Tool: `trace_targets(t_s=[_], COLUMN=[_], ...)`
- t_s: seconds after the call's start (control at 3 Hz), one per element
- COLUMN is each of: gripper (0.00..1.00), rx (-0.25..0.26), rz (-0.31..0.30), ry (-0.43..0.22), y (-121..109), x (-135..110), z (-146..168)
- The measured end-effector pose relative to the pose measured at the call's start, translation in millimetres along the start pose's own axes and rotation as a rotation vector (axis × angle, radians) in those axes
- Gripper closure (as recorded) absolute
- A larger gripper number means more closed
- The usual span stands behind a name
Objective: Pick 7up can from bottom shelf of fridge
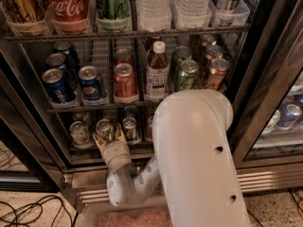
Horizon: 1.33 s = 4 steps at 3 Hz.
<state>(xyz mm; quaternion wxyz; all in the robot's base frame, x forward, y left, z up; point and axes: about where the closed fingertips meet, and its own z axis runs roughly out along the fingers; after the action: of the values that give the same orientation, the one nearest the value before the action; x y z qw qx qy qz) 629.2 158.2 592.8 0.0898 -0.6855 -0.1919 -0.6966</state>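
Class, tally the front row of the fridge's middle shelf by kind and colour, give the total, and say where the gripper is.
Blue cans: 2
Red cans: 1
Bottles: 1
Green cans: 1
Copper-orange cans: 1
Total: 6
The gripper is lower down, open at the bottom shelf, right by the 7up can.

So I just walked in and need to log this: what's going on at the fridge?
The robot's arm is reaching into the open fridge. Its gripper is down at the bottom shelf, right at what looks like the 7up can, second from the left. The can stands on the shelf, not lifted out yet.
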Motion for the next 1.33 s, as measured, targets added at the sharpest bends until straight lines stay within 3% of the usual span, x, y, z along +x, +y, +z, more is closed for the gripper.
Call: trace_targets(t_s=[0.33,1.33], gripper=[0.35,0.98], rx=[0.002,-0.004], rz=[0.003,0.028], ry=[0.011,0.005], y=[0.5,1.3], x=[0.6,4.9], z=[7.9,12.2])
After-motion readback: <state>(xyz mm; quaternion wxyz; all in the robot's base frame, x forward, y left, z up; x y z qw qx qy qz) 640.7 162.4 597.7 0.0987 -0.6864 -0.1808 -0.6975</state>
